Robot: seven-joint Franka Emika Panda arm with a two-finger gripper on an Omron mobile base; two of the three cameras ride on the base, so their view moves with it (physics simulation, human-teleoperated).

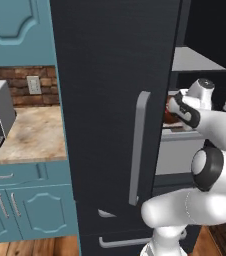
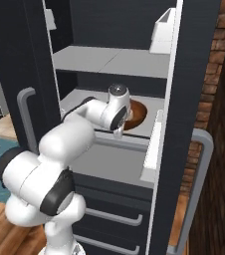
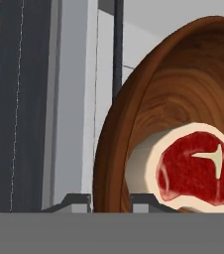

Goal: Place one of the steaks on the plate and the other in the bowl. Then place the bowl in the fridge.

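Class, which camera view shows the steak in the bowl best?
The hand view: the deep red steak with its white fat rim lies close up inside the wooden bowl. The right base view shows just the bowl's rim; the left only a reddish glimpse.

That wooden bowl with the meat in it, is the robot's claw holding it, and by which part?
Yes, the gripper is shut on the bowl, holding it by the rim, with the steak inside.

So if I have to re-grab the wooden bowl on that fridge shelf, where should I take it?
Probably the near rim of the bowl, coming in from the open fridge front: one finger inside the wall, one outside. The steak sits toward the middle, so the thin rim looks free to pinch.
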